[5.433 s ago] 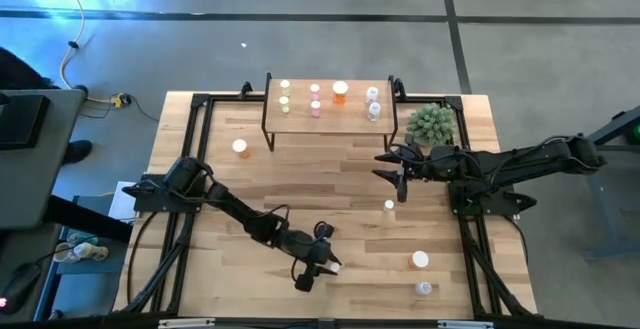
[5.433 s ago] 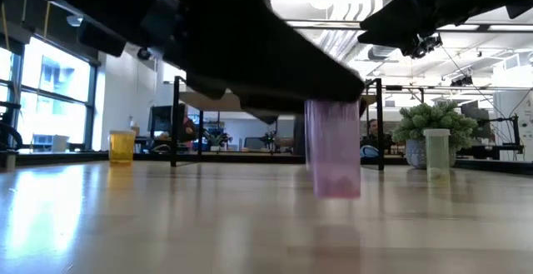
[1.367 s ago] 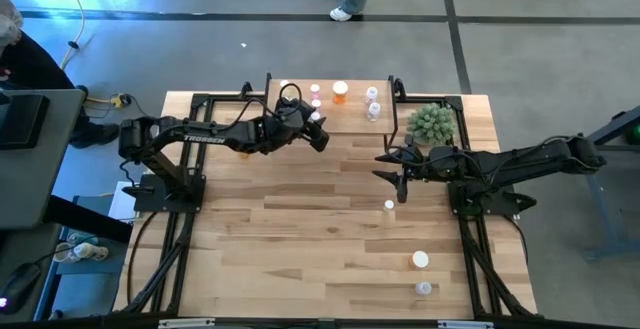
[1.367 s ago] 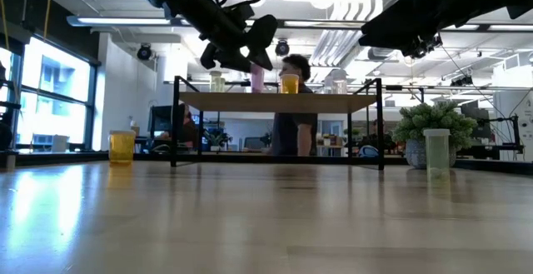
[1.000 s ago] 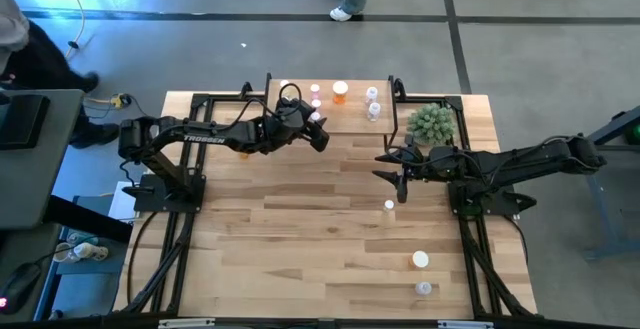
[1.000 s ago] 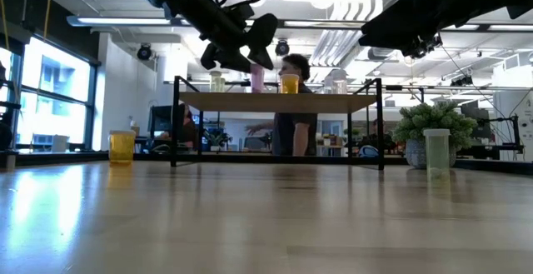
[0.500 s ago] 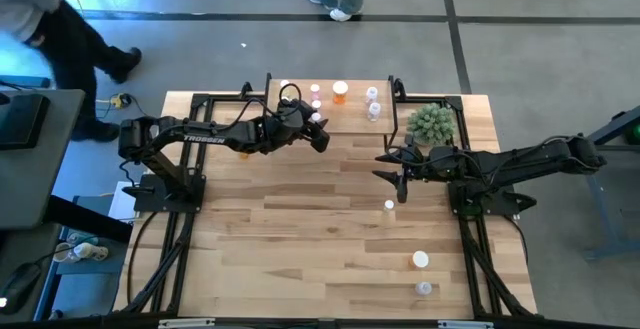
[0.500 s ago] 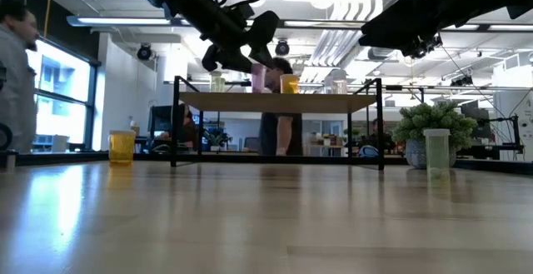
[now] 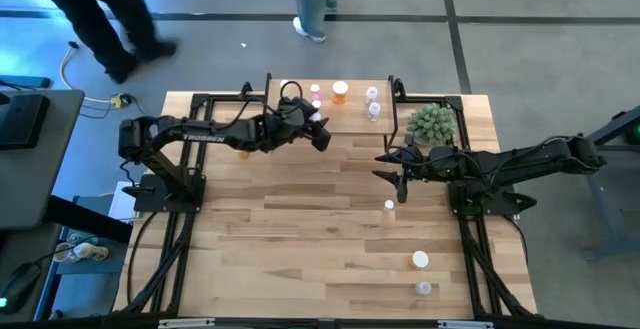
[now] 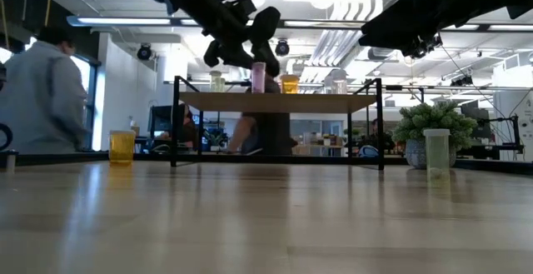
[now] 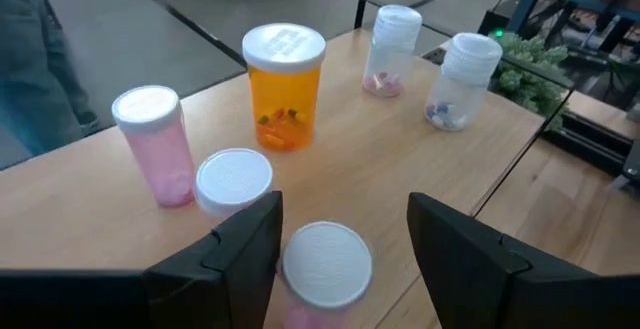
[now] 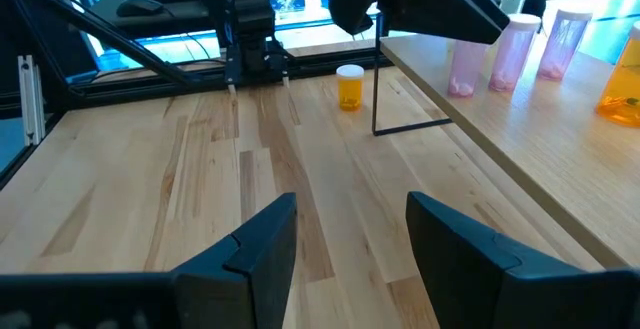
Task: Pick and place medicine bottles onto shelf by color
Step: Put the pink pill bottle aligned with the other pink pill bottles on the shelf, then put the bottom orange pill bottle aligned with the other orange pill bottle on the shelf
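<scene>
The shelf (image 9: pixel 350 117) stands at the table's far edge. On it are pink bottles (image 11: pixel 150 144), an orange one (image 11: pixel 283 84) and two clear ones (image 11: pixel 462 79). My left gripper (image 11: pixel 340 234) hovers open at the shelf's near edge. Its fingers flank the white cap of another pink bottle (image 11: pixel 325 264), which stands upright on the shelf (image 10: pixel 259 77). My right gripper (image 9: pixel 400 174) hangs open over the table's right half, with nothing between its fingers (image 12: pixel 350 239). Loose bottles stand on the table: a yellow one (image 10: pixel 122 146), a pale one (image 9: pixel 389 205) and two near the front right (image 9: pixel 420 260). My left gripper has one finger (image 11: pixel 262 231) close beside the cap's rim (image 11: pixel 290 259) of the pink bottle, and I cannot tell whether it touches. Wood shows between the cap and the other finger. The bottle stands on the shelf by its base.
A small green plant (image 9: pixel 431 122) sits right of the shelf, just beyond my right gripper. Black frame rails run along both table sides (image 9: pixel 190 169). People walk on the floor beyond the far edge (image 9: pixel 120 19). Bare tabletop lies across the middle and near left.
My left arm has moved up and across to the shelf, my right arm has kept still, and the pink bottle now stands upright on the shelf between my left fingers. People have walked past beyond the table's far edge.
</scene>
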`<action>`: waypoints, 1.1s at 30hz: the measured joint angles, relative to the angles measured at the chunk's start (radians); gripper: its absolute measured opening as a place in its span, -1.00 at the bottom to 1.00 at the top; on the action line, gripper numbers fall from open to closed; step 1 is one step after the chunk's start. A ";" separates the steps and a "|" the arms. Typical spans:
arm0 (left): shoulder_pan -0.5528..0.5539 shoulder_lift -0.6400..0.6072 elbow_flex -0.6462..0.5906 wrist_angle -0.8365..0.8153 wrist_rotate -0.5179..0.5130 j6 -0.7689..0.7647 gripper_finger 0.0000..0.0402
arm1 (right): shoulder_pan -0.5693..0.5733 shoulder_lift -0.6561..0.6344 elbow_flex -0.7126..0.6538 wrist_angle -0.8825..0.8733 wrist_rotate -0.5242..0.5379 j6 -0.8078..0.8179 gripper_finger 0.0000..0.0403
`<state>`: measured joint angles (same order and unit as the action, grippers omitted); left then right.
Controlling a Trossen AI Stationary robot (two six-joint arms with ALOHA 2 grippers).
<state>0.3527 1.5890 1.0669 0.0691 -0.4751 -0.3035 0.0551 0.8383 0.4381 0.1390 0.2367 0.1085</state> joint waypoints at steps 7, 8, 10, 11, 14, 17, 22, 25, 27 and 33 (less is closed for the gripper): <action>0.000 0.000 0.045 -0.073 -0.008 0.030 0.03 | 0.000 0.000 0.000 0.000 0.000 0.000 -0.10; 0.000 0.000 0.048 -0.073 -0.007 0.035 0.03 | 0.000 0.000 0.000 0.000 0.000 0.000 -0.10; 0.000 0.000 0.053 -0.073 -0.008 0.047 0.03 | 0.000 0.000 0.000 0.000 0.000 0.006 -0.10; 0.000 0.000 0.055 -0.073 -0.007 0.053 0.03 | 0.000 0.000 0.000 0.000 0.000 0.012 -0.10; 0.000 0.000 0.065 -0.074 -0.008 0.076 0.03 | 0.000 0.000 0.000 0.000 0.000 0.023 -0.10; 0.000 0.000 0.091 -0.100 -0.007 0.110 0.03 | 0.000 0.000 0.000 0.000 0.000 0.023 -0.10; 0.000 0.000 0.179 -0.219 -0.007 0.193 0.03 | 0.000 0.000 0.000 0.000 0.000 -0.001 -0.10; -0.005 0.000 0.227 -0.294 -0.007 0.248 0.03 | 0.000 0.000 0.000 0.000 0.000 -0.004 -0.10; -0.010 -0.001 0.252 -0.336 0.001 0.270 0.03 | 0.000 0.000 0.000 0.000 0.000 -0.018 -0.10; -0.025 -0.061 0.252 -0.424 0.178 0.273 0.03 | 0.000 -0.003 0.000 0.000 -0.014 -0.030 0.05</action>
<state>0.3280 1.5283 1.3191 -0.3547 -0.2973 -0.0305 0.0551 0.8349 0.4381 0.1394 0.2231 0.0790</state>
